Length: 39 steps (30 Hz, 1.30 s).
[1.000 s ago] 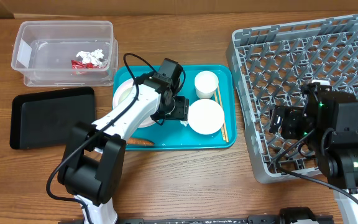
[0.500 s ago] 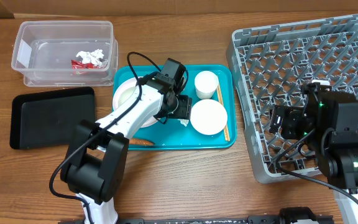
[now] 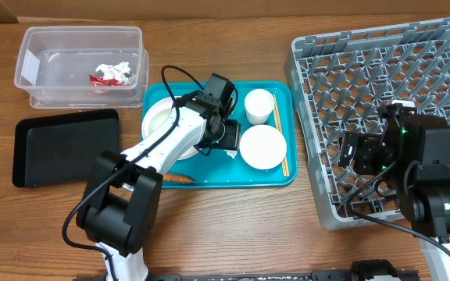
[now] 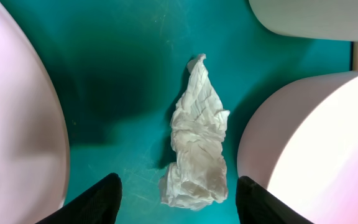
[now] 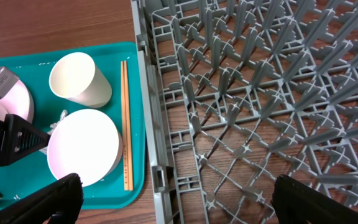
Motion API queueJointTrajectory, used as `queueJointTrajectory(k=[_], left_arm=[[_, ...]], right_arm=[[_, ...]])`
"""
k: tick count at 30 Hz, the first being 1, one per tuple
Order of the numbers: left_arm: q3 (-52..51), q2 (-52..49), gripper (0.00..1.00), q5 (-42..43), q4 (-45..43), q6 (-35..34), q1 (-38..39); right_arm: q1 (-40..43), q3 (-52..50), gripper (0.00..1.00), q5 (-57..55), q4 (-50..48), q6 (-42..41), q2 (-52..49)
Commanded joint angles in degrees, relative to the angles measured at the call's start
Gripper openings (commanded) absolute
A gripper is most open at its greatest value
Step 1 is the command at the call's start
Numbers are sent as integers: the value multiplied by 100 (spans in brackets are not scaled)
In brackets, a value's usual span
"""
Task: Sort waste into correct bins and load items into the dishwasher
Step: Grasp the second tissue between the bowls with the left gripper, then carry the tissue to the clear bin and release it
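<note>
Crumpled tissue [image 4: 196, 146] within spread left end effector [image 4: 176, 200]

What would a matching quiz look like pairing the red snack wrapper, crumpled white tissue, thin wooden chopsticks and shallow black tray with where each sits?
Things: 1 red snack wrapper; 2 crumpled white tissue; 3 thin wooden chopsticks; 4 shallow black tray.
Places: A between round white plate and white bowl; B on the wooden table; C inside the clear plastic tub; D along the teal tray's side nearest the grey dish rack.
Pairs: 1-C, 2-A, 3-D, 4-B.
</note>
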State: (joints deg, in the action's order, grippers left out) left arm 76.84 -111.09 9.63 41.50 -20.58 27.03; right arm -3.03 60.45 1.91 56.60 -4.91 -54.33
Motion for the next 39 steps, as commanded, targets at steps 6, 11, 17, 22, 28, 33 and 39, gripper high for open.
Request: queueJointTrajectory(k=[6, 11, 17, 22, 28, 33, 39], left_arm=[[-35, -319, 63, 31, -44, 129, 48], [-35, -590, 52, 50, -44, 131, 50], [127, -579, 10, 50, 50, 131, 22], [557, -573, 4, 46, 483, 136, -48], [1729, -481, 4, -387, 1641, 391, -352], [2719, -299, 4, -1158, 2157, 389, -925], [3386, -203, 4, -1703, 1860, 387, -1958]], right_arm=[[15, 177, 100, -35, -26, -26, 7], [15, 177, 100, -35, -26, -26, 7], [15, 177, 100, -37, -26, -26, 7], [15, 177, 100, -37, -22, -26, 7], [15, 177, 100, -37, -13, -26, 7], [15, 177, 100, -37, -13, -26, 7], [15, 177, 100, -37, -11, -24, 7]])
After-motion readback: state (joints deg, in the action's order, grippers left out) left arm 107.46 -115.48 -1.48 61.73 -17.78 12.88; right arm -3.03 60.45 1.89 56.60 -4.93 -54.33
